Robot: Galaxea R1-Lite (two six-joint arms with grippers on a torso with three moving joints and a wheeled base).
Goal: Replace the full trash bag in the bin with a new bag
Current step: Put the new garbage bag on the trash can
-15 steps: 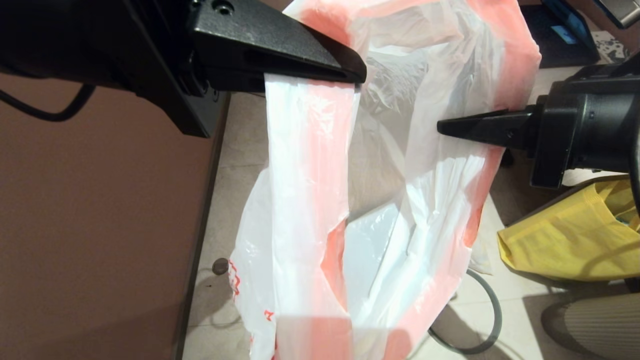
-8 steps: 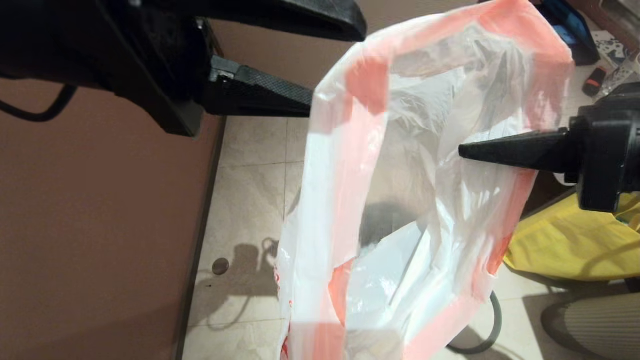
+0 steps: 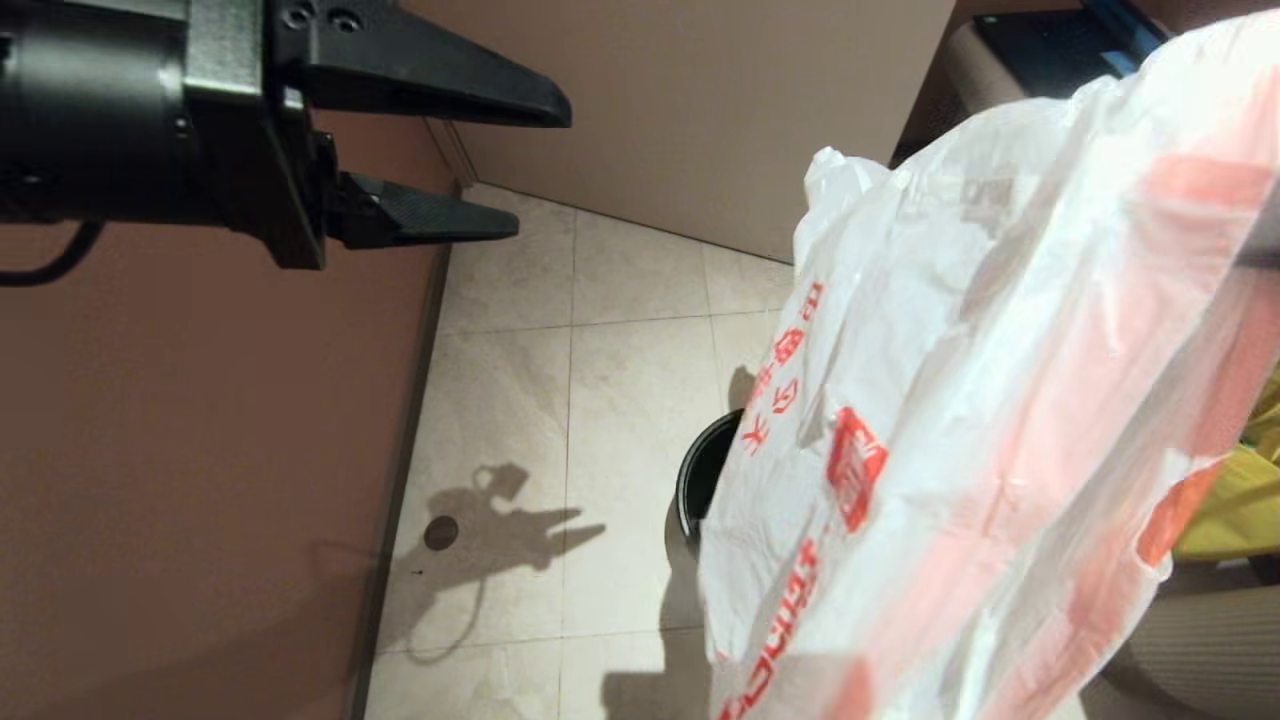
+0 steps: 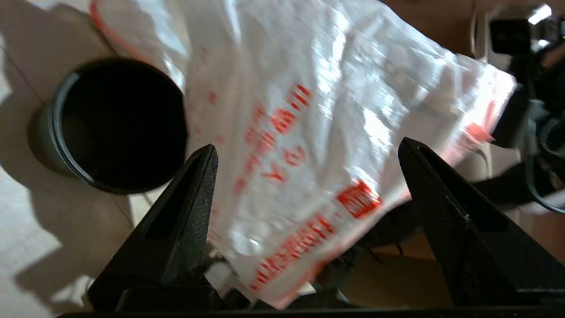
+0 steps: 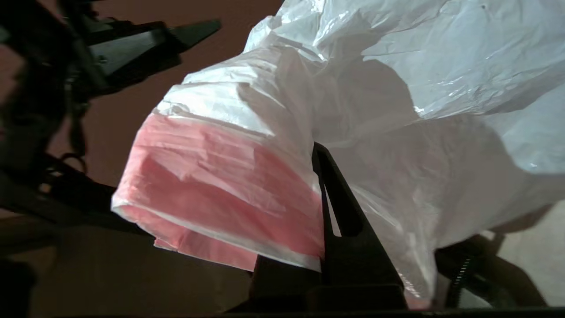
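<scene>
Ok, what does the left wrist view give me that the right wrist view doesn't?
Left wrist only: the bin, its dark mouth in full view with no liner in sight, and the red print on the new bag.

Right wrist only: a close view of the right gripper shut on the bag's pink band.

Both: the new bag hanging in the air and the left gripper, open and clear of it.

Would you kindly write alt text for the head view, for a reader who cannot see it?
A white bag with red print and pink bands hangs at the right, hiding most of a black bin on the tiled floor. At upper left the left gripper hangs with its jaws open and empty, beside a brown wall.
</scene>
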